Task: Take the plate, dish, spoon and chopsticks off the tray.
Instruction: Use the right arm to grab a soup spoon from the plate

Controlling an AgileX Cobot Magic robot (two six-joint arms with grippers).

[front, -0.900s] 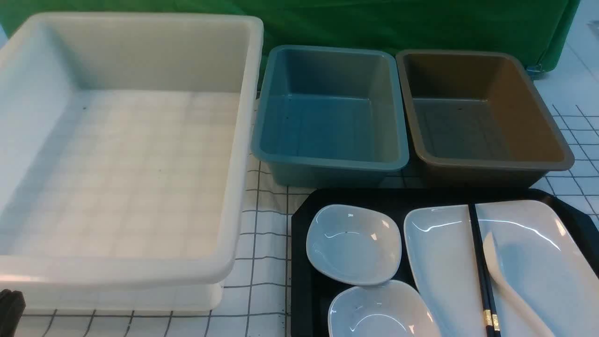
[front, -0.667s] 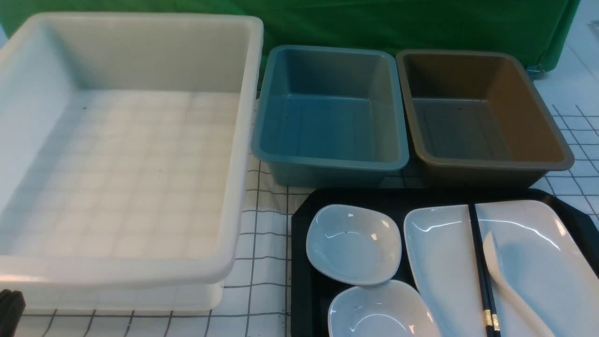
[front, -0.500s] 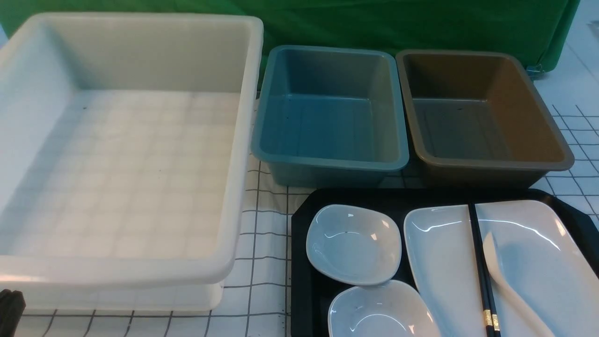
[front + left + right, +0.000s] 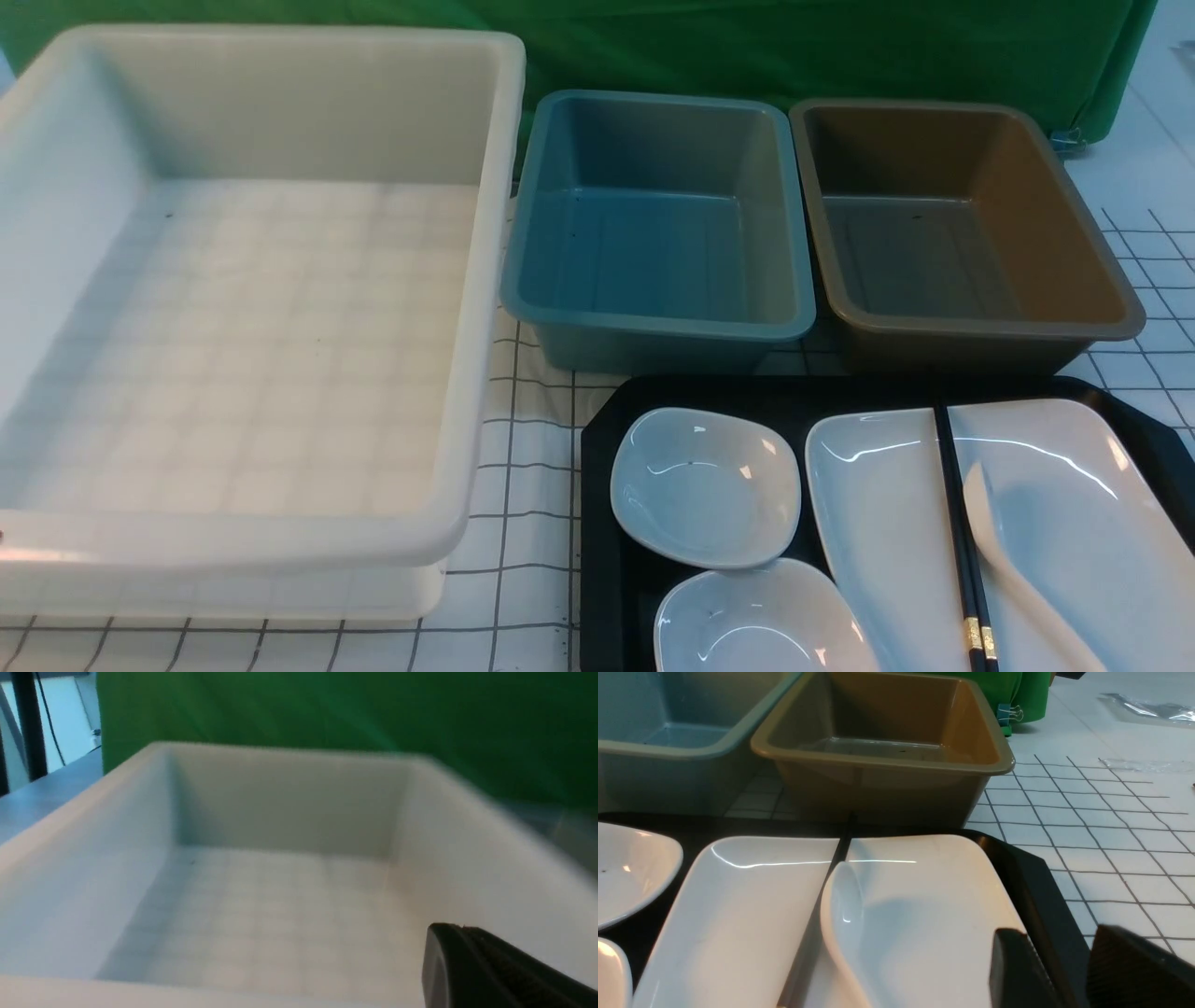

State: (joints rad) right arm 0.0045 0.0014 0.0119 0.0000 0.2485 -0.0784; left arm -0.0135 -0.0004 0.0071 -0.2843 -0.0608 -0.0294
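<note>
The black tray (image 4: 709, 390) lies at the front right. On it are the large white plate (image 4: 887, 523), two small white dishes (image 4: 705, 485) (image 4: 756, 621), the black chopsticks (image 4: 957, 523) across the plate, and the white spoon (image 4: 1004, 551) beside them. Neither gripper shows in the front view. In the right wrist view my right gripper (image 4: 1064, 952) is open and empty, low over the tray's right rim (image 4: 1031, 882), beside the plate (image 4: 738, 905), spoon (image 4: 845, 914) and chopsticks (image 4: 808, 947). My left gripper (image 4: 463, 928) looks shut and empty, at the white bin.
A large white bin (image 4: 485, 280) fills the left side and also shows in the left wrist view (image 4: 289, 802). A blue bin (image 4: 653, 322) and a brown bin (image 4: 971, 327) stand side by side behind the tray. All three are empty. A checked cloth covers the table.
The black tip of my left gripper at the front view's bottom left corner has dropped out of view. The dishes and bins have not moved.
</note>
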